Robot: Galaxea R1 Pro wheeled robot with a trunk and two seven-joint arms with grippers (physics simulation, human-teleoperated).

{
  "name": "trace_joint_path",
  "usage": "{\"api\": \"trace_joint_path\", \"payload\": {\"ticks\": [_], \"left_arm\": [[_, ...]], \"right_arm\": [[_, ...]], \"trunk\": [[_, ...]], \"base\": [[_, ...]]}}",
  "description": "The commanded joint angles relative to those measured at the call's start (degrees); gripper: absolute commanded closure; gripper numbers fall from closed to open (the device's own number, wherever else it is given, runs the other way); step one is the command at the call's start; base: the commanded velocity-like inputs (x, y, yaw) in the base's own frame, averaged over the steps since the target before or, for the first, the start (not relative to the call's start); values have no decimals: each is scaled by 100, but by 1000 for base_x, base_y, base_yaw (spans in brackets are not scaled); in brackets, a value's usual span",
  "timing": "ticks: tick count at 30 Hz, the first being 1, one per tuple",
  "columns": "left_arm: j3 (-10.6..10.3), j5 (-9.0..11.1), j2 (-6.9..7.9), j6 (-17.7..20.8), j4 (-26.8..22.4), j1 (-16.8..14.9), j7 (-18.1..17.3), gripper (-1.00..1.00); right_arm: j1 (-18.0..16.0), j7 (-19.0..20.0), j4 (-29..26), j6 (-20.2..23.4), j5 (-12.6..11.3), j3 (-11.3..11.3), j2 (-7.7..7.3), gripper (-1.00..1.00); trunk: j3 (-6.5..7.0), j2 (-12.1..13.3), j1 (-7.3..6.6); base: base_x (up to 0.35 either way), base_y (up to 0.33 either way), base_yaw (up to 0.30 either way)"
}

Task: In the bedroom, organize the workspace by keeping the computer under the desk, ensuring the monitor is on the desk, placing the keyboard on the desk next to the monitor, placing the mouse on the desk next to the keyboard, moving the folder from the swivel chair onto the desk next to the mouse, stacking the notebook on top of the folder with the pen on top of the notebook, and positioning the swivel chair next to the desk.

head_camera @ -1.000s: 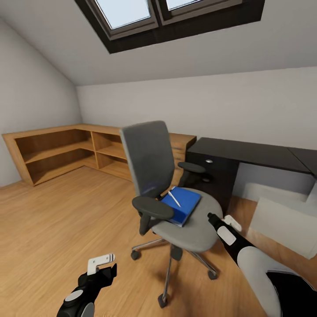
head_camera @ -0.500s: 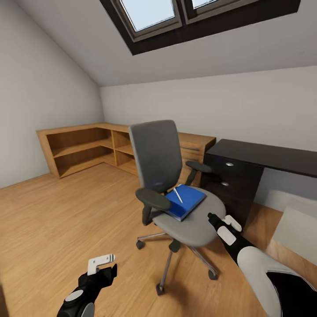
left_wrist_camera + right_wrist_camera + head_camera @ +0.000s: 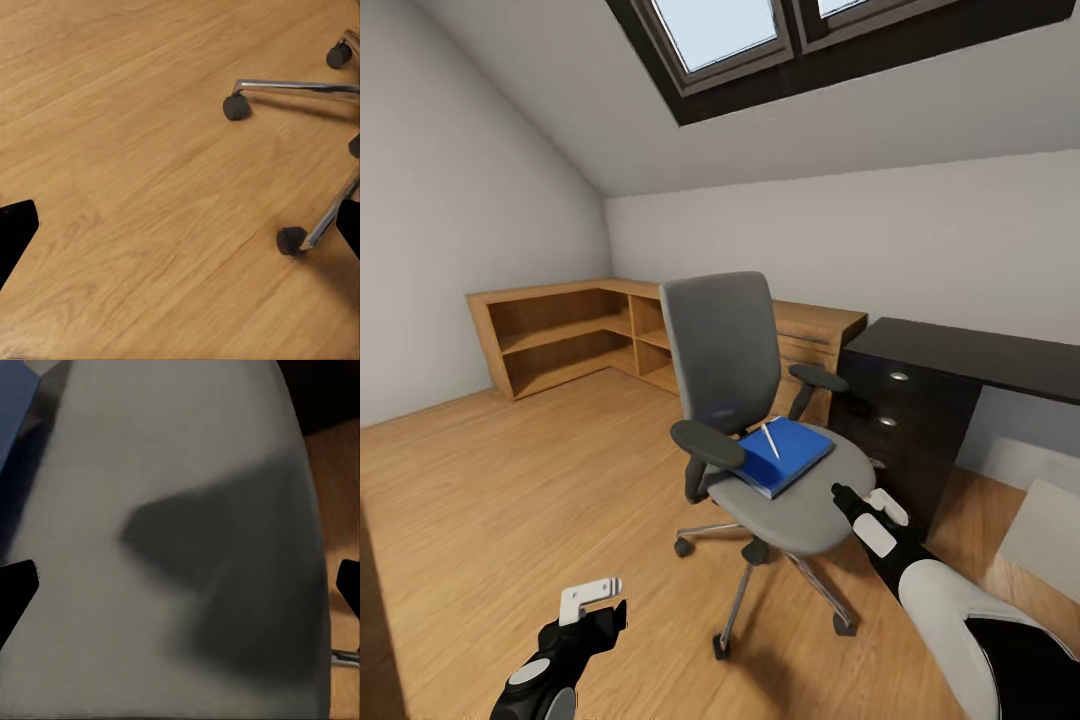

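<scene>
The view has swung left (camera, not things); the right tool [image 3: 857,497], apparently open and empty, hovers by the grey upholstered swivel chair [image 3: 760,400] bearing the bright blue folder [image 3: 785,455]

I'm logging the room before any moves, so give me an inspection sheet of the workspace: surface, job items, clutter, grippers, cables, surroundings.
Surface: the desk top, as far as it shows, is bare.
Job's things: the swivel chair stands on the floor just off the desk's drawer end. The folder lies on its seat, the pen on top. A pale grey box sits low by the desk, cut by the frame edge.
Clutter: nothing seen.
Grippers: the left gripper is open over the floor; the right gripper is open at the seat's front edge.
Cables: nothing seen.
Surroundings: wooden shelving along the walls, a skylight overhead.
</scene>
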Motion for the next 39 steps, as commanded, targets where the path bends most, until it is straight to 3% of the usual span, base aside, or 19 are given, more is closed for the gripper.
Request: {"api": "trace_joint_path", "payload": {"ticks": [1,10,31,39], "left_arm": [[-7,60,0,11,-2,-2,53,-100],[-20,55,-7,11,35,-2,53,-100],[-32,53,-9,20,44,-2,53,-100],[-33,54,-9,17,45,-2,53,-100]], "right_arm": [[-1,-4,-4,-14,-35,-15,1,-100],[-1,1,-4,-14,-35,-15,1,-100],[-1,11,-27,15,-35,-13,1,-100],[-1,4,-21,21,-35,-15,-2,-100]], "trunk": [[-4,-2,-1],[-14,-2,-1],[-15,-2,-1],[-15,-2,-1]], "base": [[0,0,233],[0,0,202],[0,0,7],[255,0,0]]}}
